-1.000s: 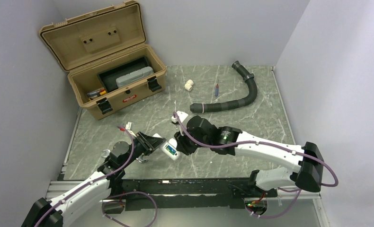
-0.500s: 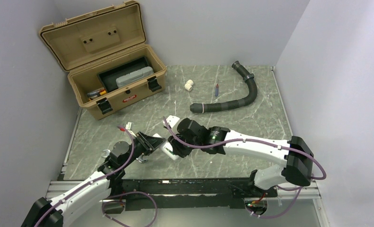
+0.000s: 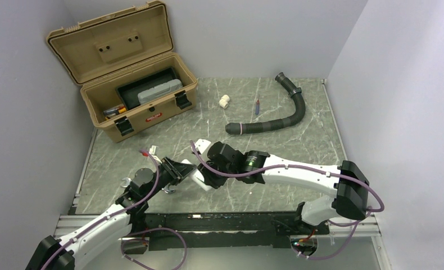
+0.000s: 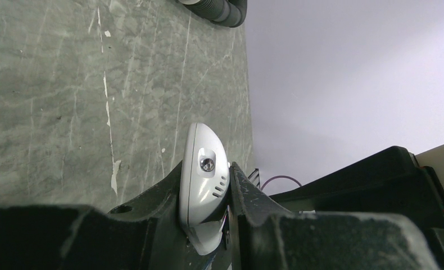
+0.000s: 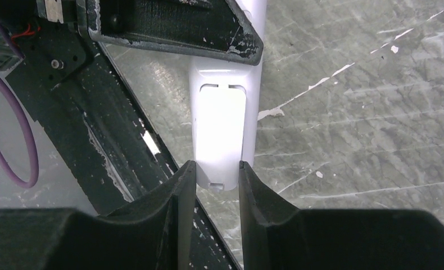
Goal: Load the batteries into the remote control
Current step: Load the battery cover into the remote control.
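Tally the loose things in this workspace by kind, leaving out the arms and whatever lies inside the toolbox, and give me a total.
Toolbox: 1
Corrugated hose: 1
White pipe fitting: 1
Red-and-blue stick: 1
Remote control: 1
Wrench: 1
Total: 6

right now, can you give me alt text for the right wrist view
The white remote control is seen back-up above the grey marbled table, its far end clamped by the left end effector. The two black fingers of the right end effector pinch the near end of its back panel.
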{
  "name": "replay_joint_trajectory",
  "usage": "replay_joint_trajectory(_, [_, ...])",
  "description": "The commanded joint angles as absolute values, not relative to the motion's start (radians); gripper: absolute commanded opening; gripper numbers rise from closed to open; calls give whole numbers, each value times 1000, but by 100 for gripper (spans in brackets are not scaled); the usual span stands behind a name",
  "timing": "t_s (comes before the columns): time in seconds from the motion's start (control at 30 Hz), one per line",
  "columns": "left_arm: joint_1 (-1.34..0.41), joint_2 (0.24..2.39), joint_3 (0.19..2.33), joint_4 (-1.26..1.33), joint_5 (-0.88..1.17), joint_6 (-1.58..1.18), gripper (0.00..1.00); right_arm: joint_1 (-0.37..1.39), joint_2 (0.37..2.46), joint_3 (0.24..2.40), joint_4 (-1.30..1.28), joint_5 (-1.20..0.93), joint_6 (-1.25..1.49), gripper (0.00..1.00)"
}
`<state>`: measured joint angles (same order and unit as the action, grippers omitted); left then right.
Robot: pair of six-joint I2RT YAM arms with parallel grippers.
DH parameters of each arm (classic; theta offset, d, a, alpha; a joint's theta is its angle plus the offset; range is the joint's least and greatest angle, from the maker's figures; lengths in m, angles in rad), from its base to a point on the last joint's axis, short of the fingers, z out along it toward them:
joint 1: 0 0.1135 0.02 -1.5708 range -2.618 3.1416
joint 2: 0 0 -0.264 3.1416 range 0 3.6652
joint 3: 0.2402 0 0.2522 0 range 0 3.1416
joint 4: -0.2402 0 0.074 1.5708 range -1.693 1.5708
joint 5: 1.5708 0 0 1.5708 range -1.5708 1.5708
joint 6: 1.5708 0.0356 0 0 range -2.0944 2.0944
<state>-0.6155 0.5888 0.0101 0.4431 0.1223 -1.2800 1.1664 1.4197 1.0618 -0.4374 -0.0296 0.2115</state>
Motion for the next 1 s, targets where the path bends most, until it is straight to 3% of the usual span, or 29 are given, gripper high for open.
replay_joint_trajectory(0.0, [-611,557,17,433,102,-1284,0,1176,1417,1103,-457,-12,206,20])
replay_joint_trajectory(0.97, [-612,547,44,369,88,-1275,0,1225,1508,1172,-510,83,208,19])
